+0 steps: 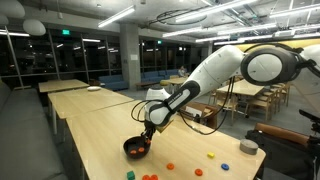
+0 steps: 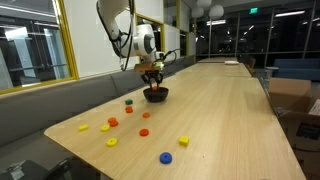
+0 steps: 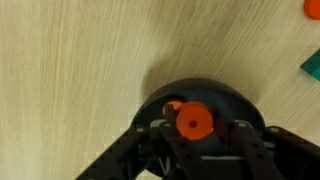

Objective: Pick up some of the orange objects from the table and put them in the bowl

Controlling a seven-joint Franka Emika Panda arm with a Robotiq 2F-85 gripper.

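Observation:
The black bowl [image 3: 205, 95] lies right under my gripper [image 3: 200, 128]; it also shows in both exterior views [image 1: 136, 150] [image 2: 155, 95]. Two orange pieces lie inside it. Another orange piece [image 3: 195, 122] shows between my fingers over the bowl, and the fingers are closed on it, so the gripper is holding it. In the exterior views the gripper [image 1: 147, 133] [image 2: 151, 76] hangs just above the bowl. More orange pieces [image 1: 170, 165] [image 2: 113, 122] lie on the pale wood table [image 1: 95, 130] [image 2: 230, 110].
Yellow pieces [image 2: 184, 141] [image 1: 211, 155], a blue piece [image 2: 165, 157] [image 1: 226, 165] and a green piece [image 1: 130, 174] [image 3: 312, 65] lie among the orange ones. A grey round lidded object [image 1: 248, 147] sits near the table edge. Similar long tables stand beyond.

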